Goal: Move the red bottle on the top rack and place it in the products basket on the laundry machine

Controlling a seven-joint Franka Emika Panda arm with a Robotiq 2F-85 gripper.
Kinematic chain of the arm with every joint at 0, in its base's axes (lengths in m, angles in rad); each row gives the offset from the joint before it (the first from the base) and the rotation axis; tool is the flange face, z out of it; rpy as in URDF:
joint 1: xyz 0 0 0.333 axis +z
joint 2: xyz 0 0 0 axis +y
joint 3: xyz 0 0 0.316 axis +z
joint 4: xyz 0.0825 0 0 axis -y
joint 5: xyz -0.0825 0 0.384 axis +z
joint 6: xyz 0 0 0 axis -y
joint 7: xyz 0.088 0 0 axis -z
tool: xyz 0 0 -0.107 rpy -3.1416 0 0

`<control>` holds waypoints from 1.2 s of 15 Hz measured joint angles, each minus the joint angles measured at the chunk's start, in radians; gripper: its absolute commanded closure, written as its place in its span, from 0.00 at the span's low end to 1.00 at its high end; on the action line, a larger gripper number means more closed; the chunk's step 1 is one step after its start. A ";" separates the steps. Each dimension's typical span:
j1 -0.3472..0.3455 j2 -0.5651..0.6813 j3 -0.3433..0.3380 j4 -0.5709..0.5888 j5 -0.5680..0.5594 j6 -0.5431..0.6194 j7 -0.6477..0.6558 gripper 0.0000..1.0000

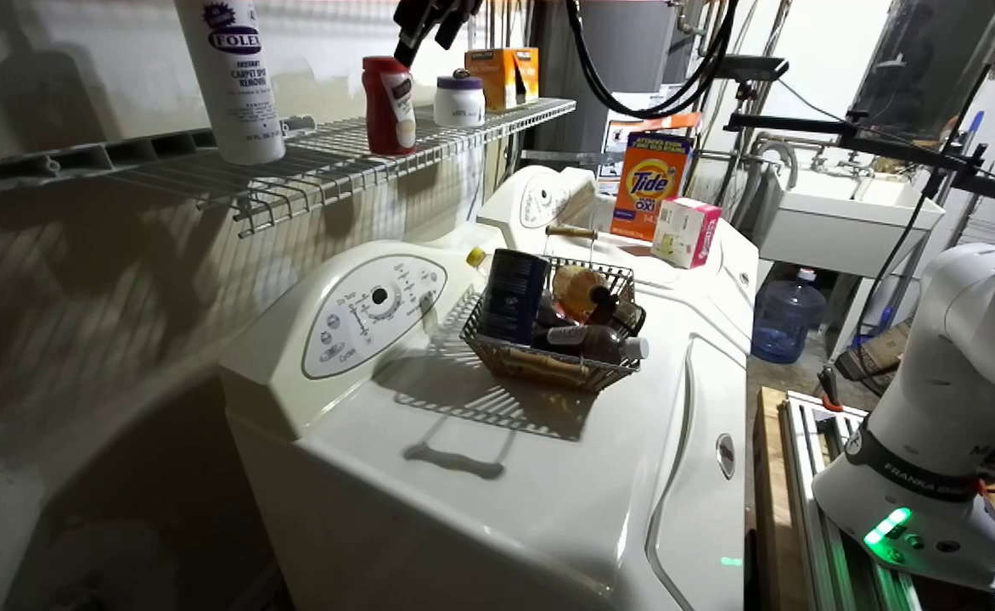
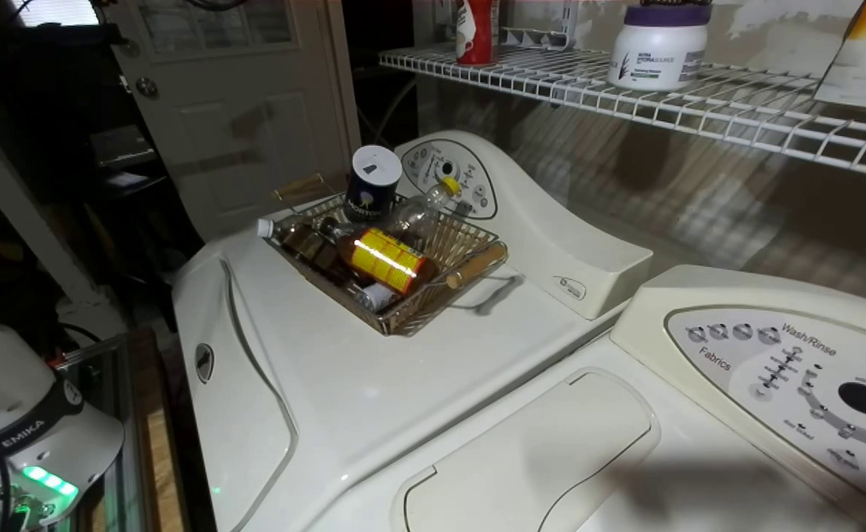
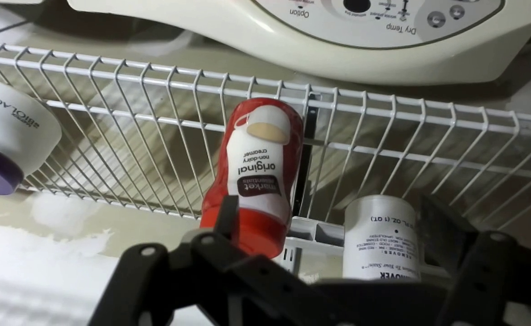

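Observation:
The red bottle (image 1: 379,114) with a red cap and white label stands on the white wire top rack (image 1: 328,197); it also shows in an exterior view (image 2: 477,37), its top cut off. In the wrist view, my open, empty gripper (image 3: 329,206) has one finger overlapping the red bottle's cap (image 3: 261,170); the bottle is not centred between the fingers. In an exterior view the gripper (image 1: 426,47) is at the cap's upper edge; I cannot tell whether it touches. The products basket (image 1: 497,361), full of bottles, stands on the white laundry machine (image 1: 463,518); both also show here (image 2: 396,321).
A tall white bottle (image 1: 243,93) stands on the rack to one side, behind the finger gap in the wrist view (image 3: 381,235). A white jar with purple lid (image 1: 459,102) and an orange carton (image 1: 480,72) stand on the other side. A Tide box (image 1: 650,187) stands beyond the basket.

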 measured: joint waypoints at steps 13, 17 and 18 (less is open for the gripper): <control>0.007 0.095 -0.076 0.096 0.091 0.025 -0.033 0.00; 0.008 0.140 -0.085 0.142 0.091 0.064 -0.037 0.00; 0.008 0.150 -0.088 0.151 0.091 0.071 -0.038 0.00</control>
